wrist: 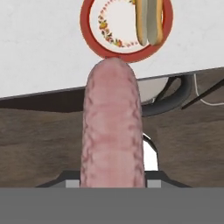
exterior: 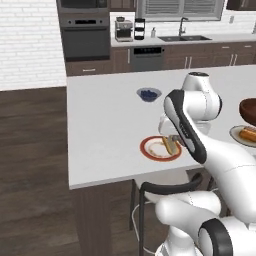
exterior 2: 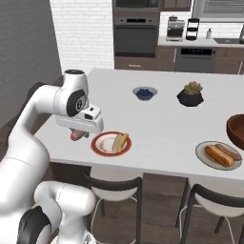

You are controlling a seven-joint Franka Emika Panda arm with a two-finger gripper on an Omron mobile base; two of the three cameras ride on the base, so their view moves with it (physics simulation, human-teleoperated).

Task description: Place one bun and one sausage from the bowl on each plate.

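Now the pincer (wrist: 112, 186) grips the sausage (wrist: 112, 131) lengthwise; the orange-rimmed plate (wrist: 94, 48) with its bun (wrist: 148, 22) lies at twelve o'clock.

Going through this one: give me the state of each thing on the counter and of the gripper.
gripper: shut on the sausage, near the counter edge
red-rimmed plate: holds a bun, no sausage
grey plate: holds bun and sausage
brown bowl: contents not visible
berry bowl: filled with berries
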